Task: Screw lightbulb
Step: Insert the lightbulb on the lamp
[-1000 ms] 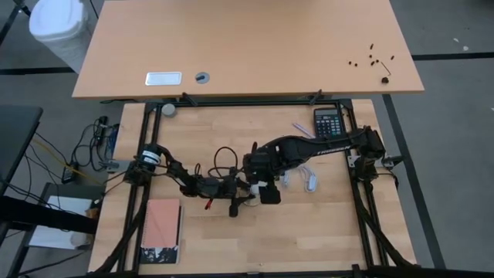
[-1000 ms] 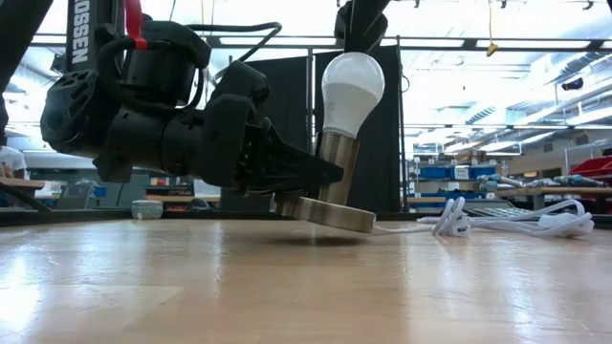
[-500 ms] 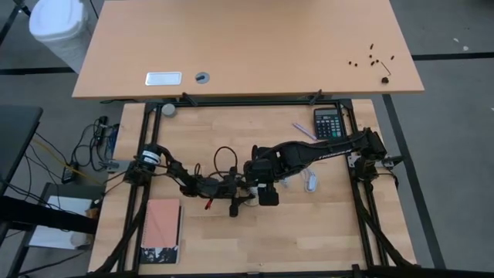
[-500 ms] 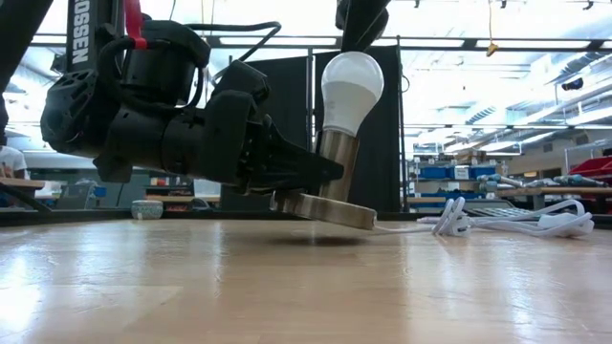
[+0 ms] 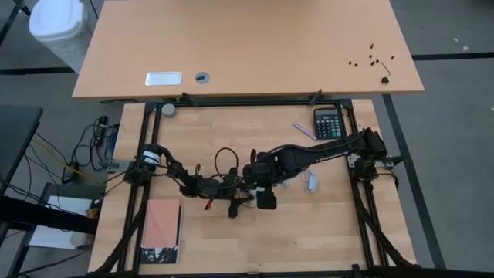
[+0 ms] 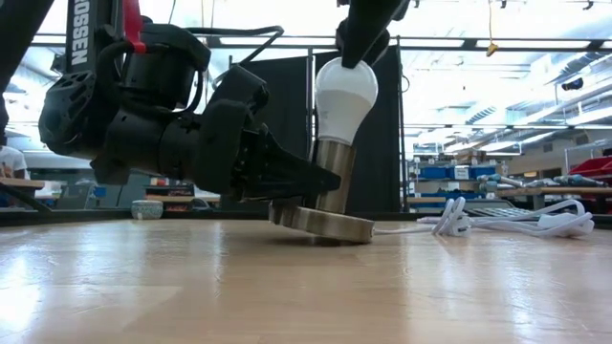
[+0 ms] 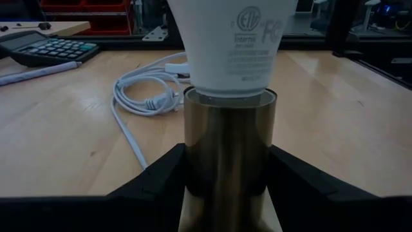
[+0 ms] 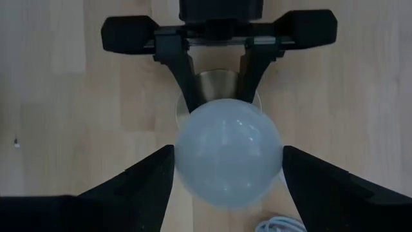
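Nearest the desk's front edge, near mid-desk, the left gripper (image 6: 311,180) has its jaws clenched on the brass socket (image 7: 230,154), whose base disc (image 6: 320,222) we judge slightly tilted. The lightbulb (image 6: 345,91) sits in that socket. From above, the right gripper (image 8: 225,183) flanks the globe, jaws spread; whether they touch it we cannot tell. Risks: cross-threading if the tilt remains; pads slipping on smooth glass. Farther back lies the white cord (image 5: 311,182), which could snag.

Bright overhead light; low view bg backlit.
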Robot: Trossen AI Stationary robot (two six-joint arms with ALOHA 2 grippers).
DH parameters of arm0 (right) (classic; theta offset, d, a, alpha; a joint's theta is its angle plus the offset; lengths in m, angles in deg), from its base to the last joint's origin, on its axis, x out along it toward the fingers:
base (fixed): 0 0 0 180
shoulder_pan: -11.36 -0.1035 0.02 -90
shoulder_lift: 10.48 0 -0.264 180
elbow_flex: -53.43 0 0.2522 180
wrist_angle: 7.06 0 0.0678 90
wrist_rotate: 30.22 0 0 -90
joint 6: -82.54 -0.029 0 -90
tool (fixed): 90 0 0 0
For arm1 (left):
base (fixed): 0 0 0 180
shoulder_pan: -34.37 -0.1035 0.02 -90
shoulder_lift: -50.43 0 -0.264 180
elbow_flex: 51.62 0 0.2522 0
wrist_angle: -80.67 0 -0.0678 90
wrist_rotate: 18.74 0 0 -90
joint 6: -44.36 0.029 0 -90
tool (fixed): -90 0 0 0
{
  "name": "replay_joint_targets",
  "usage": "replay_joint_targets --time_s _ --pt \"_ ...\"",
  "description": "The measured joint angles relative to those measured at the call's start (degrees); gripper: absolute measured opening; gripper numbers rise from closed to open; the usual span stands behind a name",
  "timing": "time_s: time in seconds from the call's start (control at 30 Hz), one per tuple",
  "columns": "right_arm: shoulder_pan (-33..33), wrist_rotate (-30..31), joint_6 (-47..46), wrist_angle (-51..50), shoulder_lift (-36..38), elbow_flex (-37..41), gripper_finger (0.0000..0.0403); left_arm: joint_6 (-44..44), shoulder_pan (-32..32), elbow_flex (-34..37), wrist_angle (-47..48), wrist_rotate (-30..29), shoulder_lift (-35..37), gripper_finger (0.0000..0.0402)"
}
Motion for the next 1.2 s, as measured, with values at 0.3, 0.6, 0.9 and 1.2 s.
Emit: replay_joint_targets --time_s 0.3,0.6,0.9,1.2 --pt "0.1 -0.1 -0.4 4.3 0.2 2.8 0.0289 0.0 0.0 0.0 0.8 -0.2 -0.1 0.0194" --pt "1.2 -4.1 -0.3 4.0 0.2 2.9 0.0298 0.0 0.0 0.0 0.9 0.0 -0.1 0.0194" --pt "2.7 -7.5 -0.5 2.8 -0.2 3.2 0.0373 -0.1 -0.1 -0.2 -1.0 -0.5 0.2 0.0194" --pt "2.8 -5.9 -0.2 3.5 -0.2 3.1 0.0376 -0.1 0.0 -0.2 -0.8 -0.1 0.2 0.0194"
